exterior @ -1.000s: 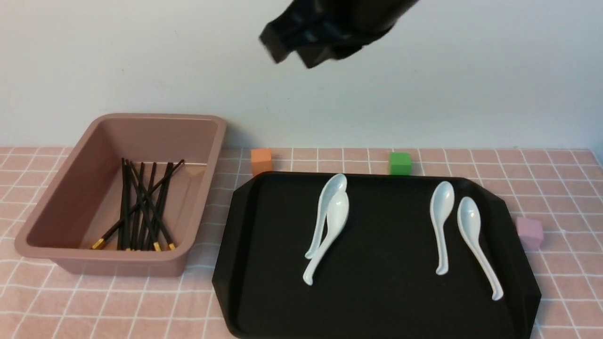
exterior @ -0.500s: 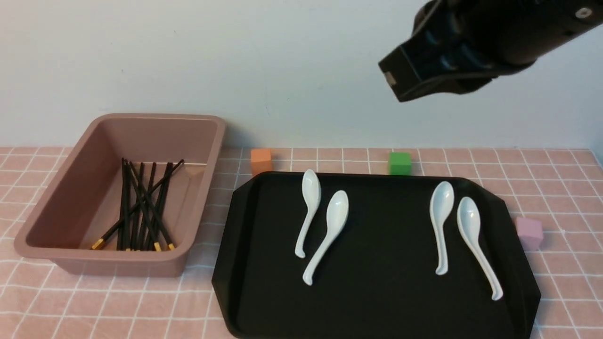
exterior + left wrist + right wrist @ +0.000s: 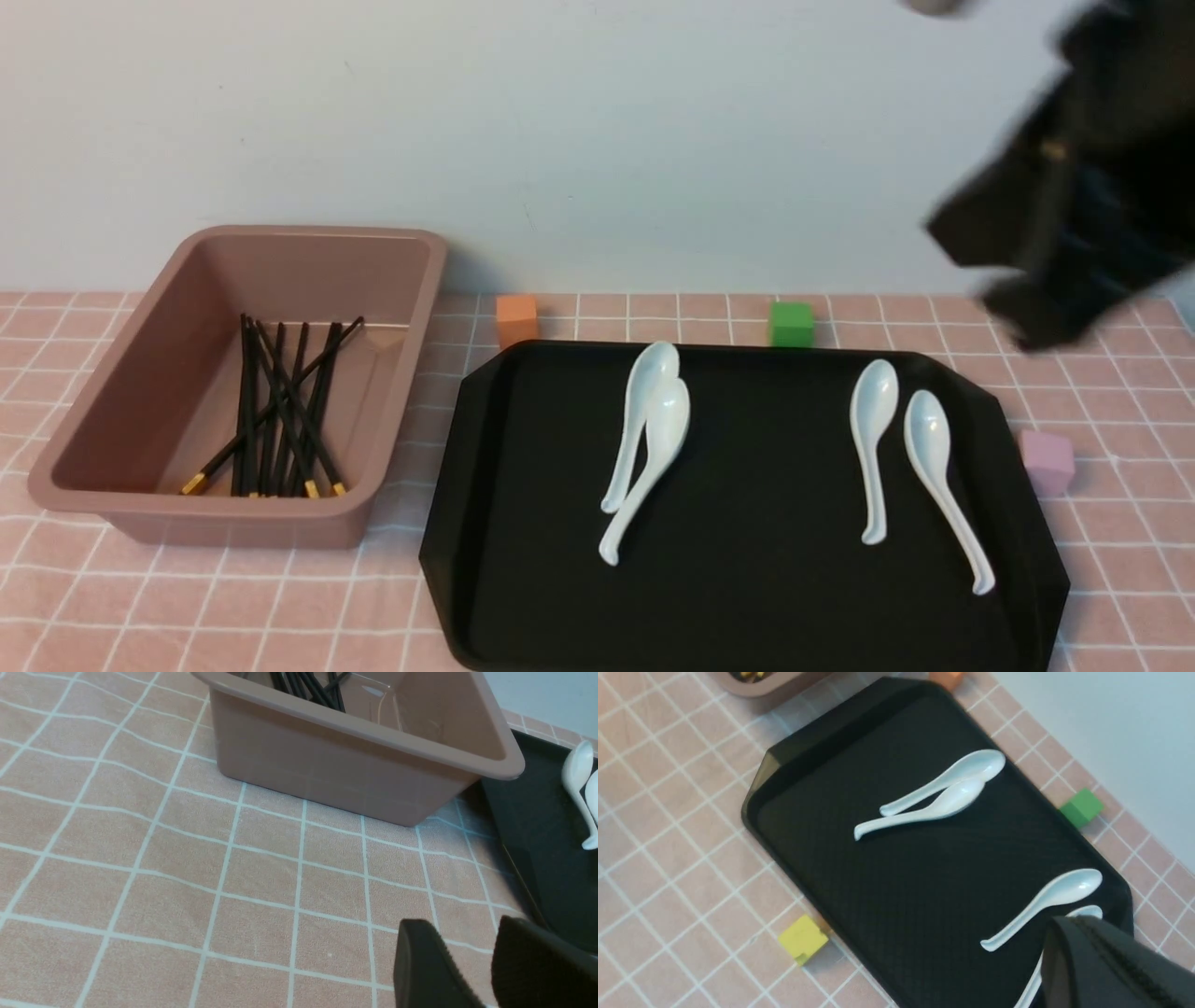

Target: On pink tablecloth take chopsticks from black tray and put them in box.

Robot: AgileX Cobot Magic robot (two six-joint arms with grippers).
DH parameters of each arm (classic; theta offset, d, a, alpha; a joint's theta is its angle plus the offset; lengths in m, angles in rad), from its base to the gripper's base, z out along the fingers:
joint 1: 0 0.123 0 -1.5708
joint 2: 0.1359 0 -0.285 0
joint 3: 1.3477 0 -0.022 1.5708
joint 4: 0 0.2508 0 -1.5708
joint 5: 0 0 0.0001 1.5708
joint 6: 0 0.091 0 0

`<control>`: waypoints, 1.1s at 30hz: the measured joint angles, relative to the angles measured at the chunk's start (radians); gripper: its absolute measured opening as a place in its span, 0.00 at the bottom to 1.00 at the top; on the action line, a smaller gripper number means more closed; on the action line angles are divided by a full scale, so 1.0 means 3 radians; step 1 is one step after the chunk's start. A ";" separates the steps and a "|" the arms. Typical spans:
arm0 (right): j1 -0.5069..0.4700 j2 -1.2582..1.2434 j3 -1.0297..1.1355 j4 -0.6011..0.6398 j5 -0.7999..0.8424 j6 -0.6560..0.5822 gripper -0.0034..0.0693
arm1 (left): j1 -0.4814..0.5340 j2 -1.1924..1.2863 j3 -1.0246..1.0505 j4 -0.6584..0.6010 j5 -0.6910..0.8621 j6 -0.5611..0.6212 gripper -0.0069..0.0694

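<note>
The chopsticks (image 3: 280, 411), several black sticks with gold bands, lie inside the dusty-pink box (image 3: 411, 308) at the left on the pink tablecloth (image 3: 233, 607). The black tray (image 3: 766, 485) at centre right holds only white spoons. My right gripper (image 3: 990, 271) is blurred, high above the tray's far right corner; in the right wrist view (image 3: 1078, 926) its jaws are pressed together with nothing between them. My left gripper (image 3: 460, 926) is open and empty over the cloth, near the box (image 3: 345, 760) and the tray (image 3: 537, 826). The chopsticks (image 3: 303, 681) show in the box.
Two white spoons (image 3: 653, 439) overlap at the tray's middle; two more (image 3: 873, 448) lie side by side at its right. An orange cube (image 3: 516, 319) and a green cube (image 3: 792, 323) sit behind the tray, a pale purple cube (image 3: 1047, 460) right of it, a yellow cube (image 3: 803, 939) beside its front.
My right arm has swung from above the tray's middle to the right. The two middle spoons, apart half a second ago, overlap now. The chopsticks in the box have not moved.
</note>
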 joint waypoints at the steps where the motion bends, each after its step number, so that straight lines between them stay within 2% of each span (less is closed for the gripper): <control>1: -0.0144 -0.0227 0.0310 0.0069 -0.0216 0.0000 0.04 | 0.0000 0.0000 0.0000 0.0000 0.0000 0.0000 0.40; 4: -0.0648 -0.0943 0.1386 0.0295 -0.0915 0.0000 0.04 | 0.0000 0.0000 0.0000 0.0000 0.0000 0.0000 0.40; 6: -0.0818 -0.1244 0.1840 0.0376 -0.1147 0.0000 0.04 | 0.0000 0.0000 0.0000 0.0000 0.0000 0.0000 0.40; 9: -0.1393 -0.2162 0.3157 0.0528 -0.1903 0.0000 0.05 | 0.0000 0.0000 0.0000 0.0000 0.0000 0.0000 0.40; 13: -0.1769 -0.2979 0.4126 0.0645 -0.2281 0.0000 0.05 | 0.0000 0.0000 0.0000 0.0000 0.0000 0.0000 0.40; 16: -0.1946 -0.3391 0.4606 0.0654 -0.2327 0.0000 0.05 | 0.0000 0.0000 0.0000 0.0000 0.0000 0.0000 0.40; 21: -0.2077 -0.3773 0.4740 0.0715 -0.2313 0.0000 0.05 | 0.0000 0.0000 0.0000 0.0000 -0.0003 0.0000 0.40; 33: -0.2084 -0.3777 0.4740 0.0788 -0.2316 -0.0004 0.05 | 0.0000 0.0000 0.0000 0.0000 0.0000 0.0000 0.40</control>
